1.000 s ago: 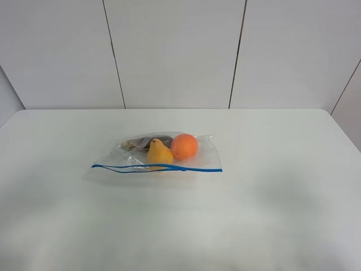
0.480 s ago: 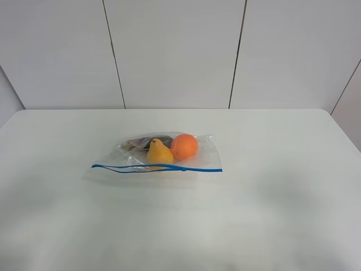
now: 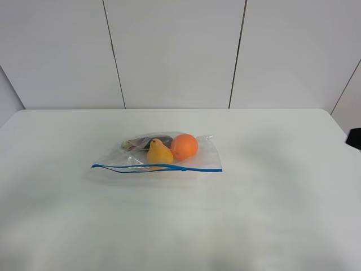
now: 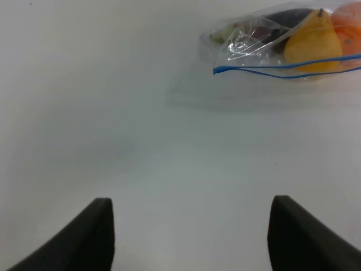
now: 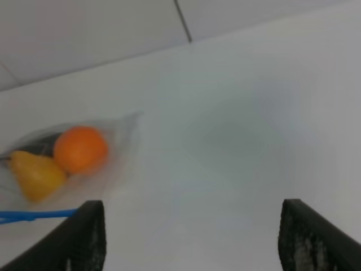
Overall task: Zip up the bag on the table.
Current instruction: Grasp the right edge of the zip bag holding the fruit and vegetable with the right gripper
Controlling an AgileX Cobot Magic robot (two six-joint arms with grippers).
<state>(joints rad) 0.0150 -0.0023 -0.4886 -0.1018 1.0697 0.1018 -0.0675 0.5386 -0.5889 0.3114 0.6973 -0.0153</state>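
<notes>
The clear zip bag (image 3: 163, 153) lies flat on the white table (image 3: 271, 192), its blue zip strip (image 3: 157, 167) along the near edge. An orange (image 3: 184, 146), a yellow pear (image 3: 159, 152) and a dark item show through it. My left gripper (image 4: 192, 237) is open and empty over bare table, well short of the bag's left end (image 4: 225, 62). My right gripper (image 5: 192, 237) is open and empty, off to the right of the bag (image 5: 62, 164). In the exterior view only a dark part of the right arm (image 3: 355, 138) shows at the right edge.
White wall panels (image 3: 175, 51) stand behind the table's far edge. The table's rounded far right corner (image 3: 326, 113) is close to the right arm. Nothing else lies on the table.
A dark part of the right arm has come into the exterior view at the right edge. The bag has not moved.
</notes>
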